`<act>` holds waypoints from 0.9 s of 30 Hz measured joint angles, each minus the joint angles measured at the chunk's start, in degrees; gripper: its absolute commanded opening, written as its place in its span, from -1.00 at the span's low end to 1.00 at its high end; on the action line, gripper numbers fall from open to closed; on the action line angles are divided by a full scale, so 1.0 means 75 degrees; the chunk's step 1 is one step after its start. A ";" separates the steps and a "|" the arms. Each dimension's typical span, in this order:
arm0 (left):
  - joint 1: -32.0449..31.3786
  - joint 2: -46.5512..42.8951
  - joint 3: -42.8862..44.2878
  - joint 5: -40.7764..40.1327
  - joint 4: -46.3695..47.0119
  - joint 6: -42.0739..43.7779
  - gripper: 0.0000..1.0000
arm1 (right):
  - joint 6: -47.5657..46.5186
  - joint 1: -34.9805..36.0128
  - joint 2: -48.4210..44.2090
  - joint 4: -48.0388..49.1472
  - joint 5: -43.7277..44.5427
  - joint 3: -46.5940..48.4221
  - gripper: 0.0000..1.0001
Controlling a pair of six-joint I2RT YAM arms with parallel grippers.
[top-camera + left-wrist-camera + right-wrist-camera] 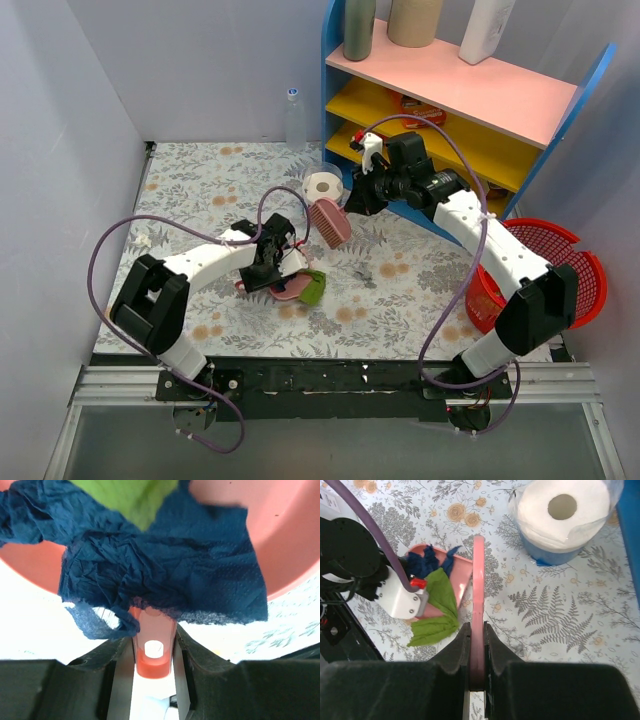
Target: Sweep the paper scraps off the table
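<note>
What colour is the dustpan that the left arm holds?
Salmon pink. The dustpan shows best in the left wrist view.

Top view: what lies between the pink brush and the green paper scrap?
Nothing: only bare leaf-printed tablecloth separates the pink plastic brush from the crumpled green paper scrap, as the top view shows.

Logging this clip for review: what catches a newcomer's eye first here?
The pink dustpan at the middle of the table, gripped by the left tool, carrying a dark blue scrap and a green scrap. Next, the pink brush in the right tool, near the white paper roll.
</note>
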 measured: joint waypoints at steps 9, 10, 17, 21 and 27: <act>0.0023 -0.0985 -0.0364 -0.1343 -0.1043 0.1154 -1.00 | -0.0868 0.0064 -0.1221 -0.0557 0.2142 -0.0659 -0.97; 0.0015 -0.0970 -0.0364 -0.1396 -0.1157 0.1180 -1.00 | -0.0956 0.0064 -0.1335 -0.0688 0.2428 -0.0804 -0.97; -0.0297 -0.0968 -0.0918 -0.1582 -0.1373 0.1550 -1.00 | -0.1233 0.0047 -0.1687 -0.1498 0.3462 -0.1772 -0.97; -0.0431 -0.0944 -0.1204 -0.1539 -0.1346 0.1699 -1.00 | -0.1256 0.0050 -0.1711 -0.1737 0.3523 -0.2151 -0.97; -0.0589 -0.0367 -0.0641 -0.0953 -0.1437 0.1297 -1.00 | -0.0921 0.0050 -0.1612 -0.1769 0.2538 -0.2250 -0.97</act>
